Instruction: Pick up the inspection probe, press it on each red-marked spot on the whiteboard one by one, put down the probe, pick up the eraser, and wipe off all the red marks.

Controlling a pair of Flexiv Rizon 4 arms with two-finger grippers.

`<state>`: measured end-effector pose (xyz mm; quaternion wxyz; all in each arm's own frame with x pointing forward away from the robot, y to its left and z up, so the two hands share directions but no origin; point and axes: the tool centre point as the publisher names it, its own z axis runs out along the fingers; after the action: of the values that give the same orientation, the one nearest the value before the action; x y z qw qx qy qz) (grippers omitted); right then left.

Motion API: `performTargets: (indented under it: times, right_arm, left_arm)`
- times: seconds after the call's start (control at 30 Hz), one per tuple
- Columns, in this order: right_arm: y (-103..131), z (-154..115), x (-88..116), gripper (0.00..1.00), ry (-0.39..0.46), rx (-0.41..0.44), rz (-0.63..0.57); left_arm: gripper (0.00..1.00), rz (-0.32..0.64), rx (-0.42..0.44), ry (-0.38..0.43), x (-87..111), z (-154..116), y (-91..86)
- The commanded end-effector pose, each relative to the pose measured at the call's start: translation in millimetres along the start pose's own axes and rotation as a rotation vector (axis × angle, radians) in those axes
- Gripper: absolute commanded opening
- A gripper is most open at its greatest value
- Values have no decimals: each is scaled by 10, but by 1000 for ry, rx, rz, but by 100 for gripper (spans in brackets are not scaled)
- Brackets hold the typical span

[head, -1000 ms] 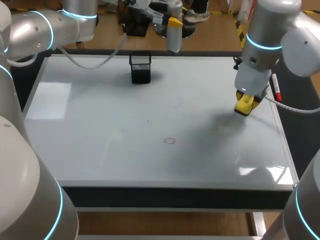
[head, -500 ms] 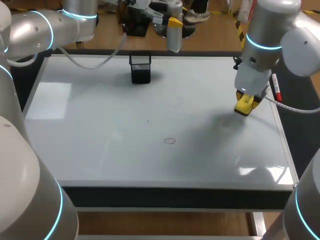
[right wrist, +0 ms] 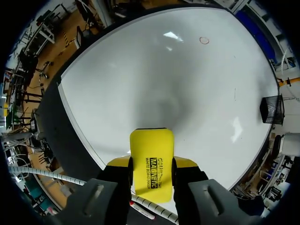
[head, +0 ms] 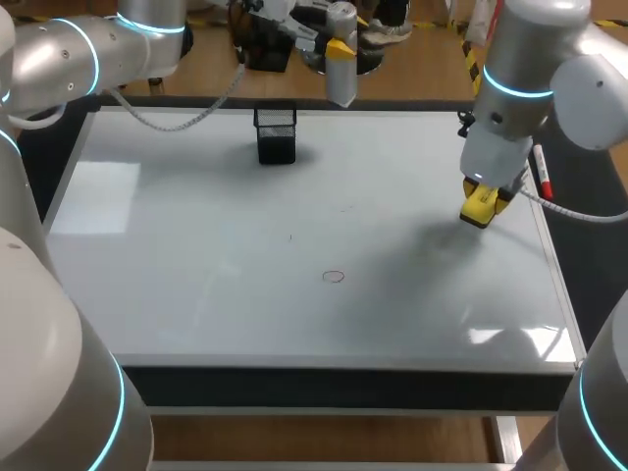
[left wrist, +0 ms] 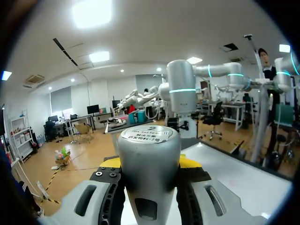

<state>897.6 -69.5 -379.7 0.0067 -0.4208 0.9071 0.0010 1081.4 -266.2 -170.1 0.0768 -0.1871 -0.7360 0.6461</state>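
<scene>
Right end effector (head: 480,204) clamps eraser (right wrist: 151,159); left one (head: 340,45) seemingly clamps probe (left wrist: 148,157).

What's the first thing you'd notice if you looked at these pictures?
Probably the bright yellow block eraser, pinched in the right gripper over the right side of the white whiteboard. Next comes the silver cylinder-shaped probe, held up by the left gripper past the board's far edge, and one tiny red circle mark near the board's middle.
</scene>
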Motion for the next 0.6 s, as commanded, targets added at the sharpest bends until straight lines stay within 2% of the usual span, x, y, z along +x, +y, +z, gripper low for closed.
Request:
performTargets:
  times: [0.03,0.43,0.6]
  right_arm:
    - [-10,-3,-4,0,4,1,-1]
    - [-10,-3,-4,0,4,1,-1]
    - [-10,-3,-4,0,4,1,-1]
  left_arm:
    - [0,11,-28,-27,333,6,-153]
    - [0,49,3,27,1149,63,-256]
    - [0,42,25,70,1468,184,-231]
